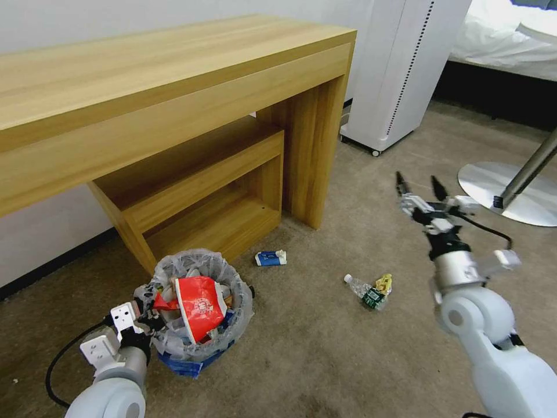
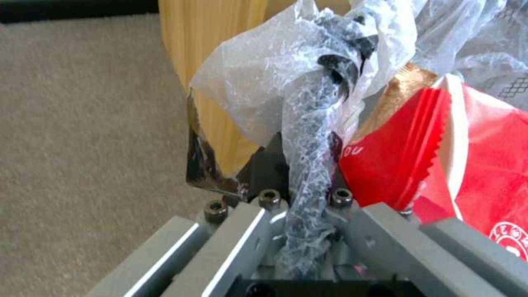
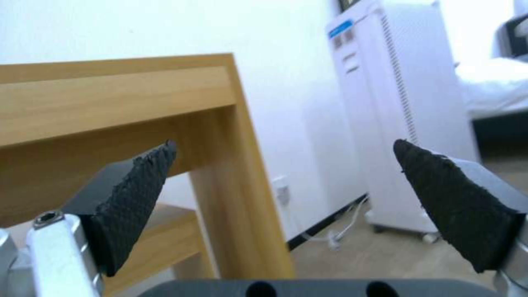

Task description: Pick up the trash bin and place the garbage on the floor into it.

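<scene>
The trash bin, lined with a crinkly clear bag, is in front of the desk's lower shelf and holds a red wrapper and other litter. My left gripper is shut on the bin's near-left rim. The left wrist view shows the bag-covered rim pinched in the left gripper, with the red wrapper beside it. On the beige floor lie a blue-white carton and a clear bottle touching a small yellow piece. My right gripper hangs open above the floor beyond the bottle, its fingertips wide apart around nothing.
A wooden desk with a low shelf stands behind the bin; its leg is near the carton. A white tower appliance stands at the back. A round metal stand base lies at the right, a bed beyond.
</scene>
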Motion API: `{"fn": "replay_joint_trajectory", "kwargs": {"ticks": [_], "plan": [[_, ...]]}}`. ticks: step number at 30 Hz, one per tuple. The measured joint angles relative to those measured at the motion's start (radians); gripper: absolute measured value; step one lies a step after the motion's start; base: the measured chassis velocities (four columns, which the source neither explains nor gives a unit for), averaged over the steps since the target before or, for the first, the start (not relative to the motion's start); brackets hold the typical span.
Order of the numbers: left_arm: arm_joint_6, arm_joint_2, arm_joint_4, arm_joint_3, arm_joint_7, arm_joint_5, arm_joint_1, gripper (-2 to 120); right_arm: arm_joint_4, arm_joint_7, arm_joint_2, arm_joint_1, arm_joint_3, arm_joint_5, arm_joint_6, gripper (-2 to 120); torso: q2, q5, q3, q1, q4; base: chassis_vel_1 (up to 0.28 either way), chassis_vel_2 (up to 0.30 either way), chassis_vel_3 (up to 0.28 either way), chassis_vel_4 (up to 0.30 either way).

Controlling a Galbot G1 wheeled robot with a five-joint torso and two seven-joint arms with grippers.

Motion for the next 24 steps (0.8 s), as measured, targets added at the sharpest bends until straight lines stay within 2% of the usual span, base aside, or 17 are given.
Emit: {"fn": "replay_joint_trajectory", "kwargs": {"ticks": [8, 24], "plan": [[-0.013, 0.003, -0.003, -0.003, 0.011, 0.016, 0.007, 0, -0.040, 0.018, 0.074, -0.049, 0.018, -0.112, 0.031, 100, 0.000, -0.0002, 0.000, 0.000, 0.0003, 0.000, 0.000, 0.000, 0.000], [-0.024, 0.003, -0.002, -0.013, 0.016, 0.024, 0.032, 0, -0.063, 0.043, 0.087, -0.071, 0.004, -0.173, 0.039, 100, 0.000, -0.0002, 0.000, 0.000, 0.0004, -0.002, -0.001, -0.003, -0.001]]}}
